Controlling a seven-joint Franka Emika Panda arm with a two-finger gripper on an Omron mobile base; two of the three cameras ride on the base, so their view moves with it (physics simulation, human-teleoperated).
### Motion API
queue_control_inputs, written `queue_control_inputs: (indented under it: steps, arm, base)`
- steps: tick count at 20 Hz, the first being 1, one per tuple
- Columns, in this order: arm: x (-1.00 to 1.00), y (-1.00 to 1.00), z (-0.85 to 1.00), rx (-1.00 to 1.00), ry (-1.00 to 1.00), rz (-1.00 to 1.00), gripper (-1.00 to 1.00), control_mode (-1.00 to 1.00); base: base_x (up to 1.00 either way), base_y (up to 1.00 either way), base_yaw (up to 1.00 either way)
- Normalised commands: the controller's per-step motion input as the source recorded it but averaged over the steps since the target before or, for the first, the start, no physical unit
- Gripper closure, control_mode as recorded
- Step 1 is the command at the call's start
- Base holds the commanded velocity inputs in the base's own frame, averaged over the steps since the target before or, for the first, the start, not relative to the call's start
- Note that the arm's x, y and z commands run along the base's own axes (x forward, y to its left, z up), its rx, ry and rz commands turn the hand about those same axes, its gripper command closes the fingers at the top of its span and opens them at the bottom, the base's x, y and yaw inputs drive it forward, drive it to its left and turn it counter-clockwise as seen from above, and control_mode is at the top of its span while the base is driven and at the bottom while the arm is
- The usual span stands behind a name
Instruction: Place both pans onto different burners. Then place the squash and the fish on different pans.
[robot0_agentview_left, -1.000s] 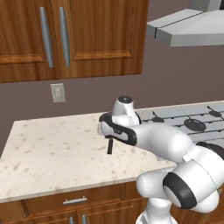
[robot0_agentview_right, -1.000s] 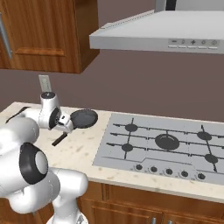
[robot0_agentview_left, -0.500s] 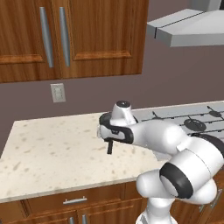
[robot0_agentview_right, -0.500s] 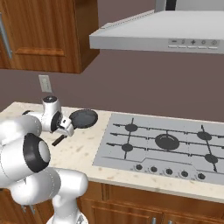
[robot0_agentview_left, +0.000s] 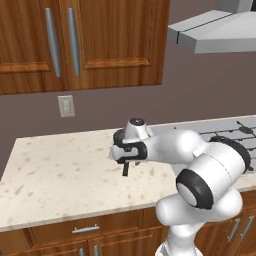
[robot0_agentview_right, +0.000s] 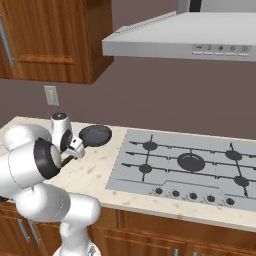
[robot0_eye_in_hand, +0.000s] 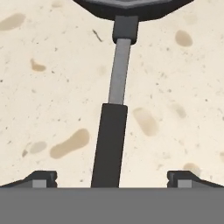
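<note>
Speckled cream counter (robot0_agentview_left: 55, 170) out wide, silver cooktop (robot0_agentview_right: 185, 167) with its black burners (robot0_agentview_right: 191, 161) off to the right. Dark grey pan (robot0_agentview_right: 96, 135) sitting on the counter left of the cooktop, long black handle (robot0_eye_in_hand: 110, 144) pointing back toward the arm. Gripper (robot0_eye_in_hand: 109, 178) hanging low over that handle, jaws spread wide either side of it, nothing grasped.
</note>
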Motion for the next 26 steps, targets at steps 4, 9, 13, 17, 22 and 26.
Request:
queue_control_inputs:
  steps: [4,9,13,17,22,26]
  arm:
    - [0.14,0.07,-0.23,0.00,0.02,-0.04,-1.00,-1.00]
    - [0.16,0.06,-0.24,0.00,0.02,-0.04,-1.00,-1.00]
    - [0.16,0.06,-0.21,0.00,0.01,-0.04,1.00,-1.00]
    - [0.11,0.02,-0.21,0.00,0.00,-0.04,1.00,-1.00]
    - [0.01,0.00,-0.09,0.00,0.00,-0.02,1.00,-1.00]
    - [-0.11,0.00,0.03,0.00,-0.04,-0.02,1.00,-1.00]
  base:
    - [0.00,0.00,0.00]
    - [0.00,0.00,0.00]
    - [0.00,0.00,0.00]
    - [0.00,0.00,0.00]
    - [0.00,0.00,0.00]
    - [0.00,0.00,0.00]
